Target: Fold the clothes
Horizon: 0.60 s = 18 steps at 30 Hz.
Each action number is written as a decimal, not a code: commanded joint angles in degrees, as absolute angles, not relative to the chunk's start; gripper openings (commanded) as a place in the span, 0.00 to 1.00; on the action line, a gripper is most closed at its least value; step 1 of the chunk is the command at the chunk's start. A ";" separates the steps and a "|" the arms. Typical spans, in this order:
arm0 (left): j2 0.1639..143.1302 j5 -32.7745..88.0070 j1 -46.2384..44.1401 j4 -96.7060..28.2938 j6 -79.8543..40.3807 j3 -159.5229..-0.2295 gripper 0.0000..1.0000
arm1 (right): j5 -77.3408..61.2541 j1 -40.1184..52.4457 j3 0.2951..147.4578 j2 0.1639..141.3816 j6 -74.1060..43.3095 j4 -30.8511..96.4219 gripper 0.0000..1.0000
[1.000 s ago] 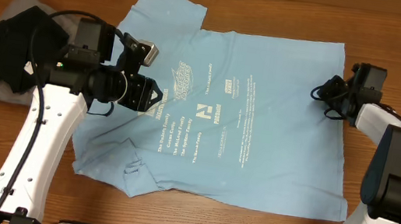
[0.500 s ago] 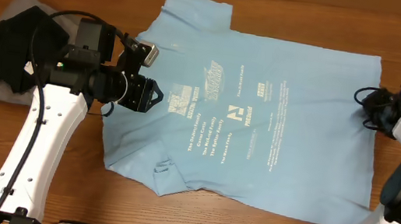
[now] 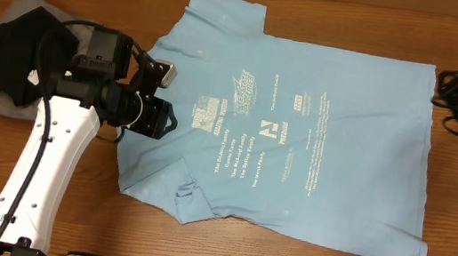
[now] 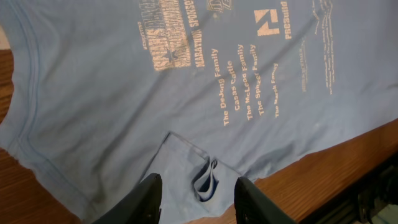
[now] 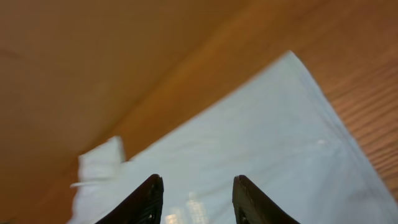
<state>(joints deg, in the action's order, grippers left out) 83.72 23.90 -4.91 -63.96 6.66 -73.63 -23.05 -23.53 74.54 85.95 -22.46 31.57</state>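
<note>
one light sky-blue cotton t-shirt (image 3: 293,182) lies spread flat, lettering up, across the middle of the brown wooden table (image 3: 336,8). two more pieces lie at the table's left side: a black cloth garment (image 3: 6,52) overlapping a grey cloth garment (image 3: 31,3). the left gripper (image 4: 198,186) hovers over the shirt's left edge, near a small turned-over fold (image 4: 205,179); jaws partly apart, holding nothing. the right gripper (image 5: 198,186) is just beside the shirt's far right corner, jaws partly apart, empty.
</note>
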 commanded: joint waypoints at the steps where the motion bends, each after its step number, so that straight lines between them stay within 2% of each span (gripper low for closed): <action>1: 81.78 23.33 -5.32 -65.01 8.19 -76.14 0.41 | -27.09 -22.94 75.29 79.75 -22.57 36.91 0.41; 6: 82.46 19.53 -5.89 -68.60 8.19 -74.22 0.48 | -27.11 -21.41 75.29 75.44 -22.46 50.17 0.43; 9: 83.83 17.06 -6.72 -64.10 8.10 -68.66 0.53 | -27.09 -20.62 75.20 75.57 -19.64 56.49 0.43; 13: 88.23 19.14 -8.49 -54.41 10.15 -62.00 0.49 | -26.89 -20.58 74.96 76.12 -17.08 61.34 0.44; 18: 95.39 17.93 -12.47 -48.62 12.27 -60.77 0.44 | -26.61 -20.58 74.96 76.62 -16.21 63.44 0.44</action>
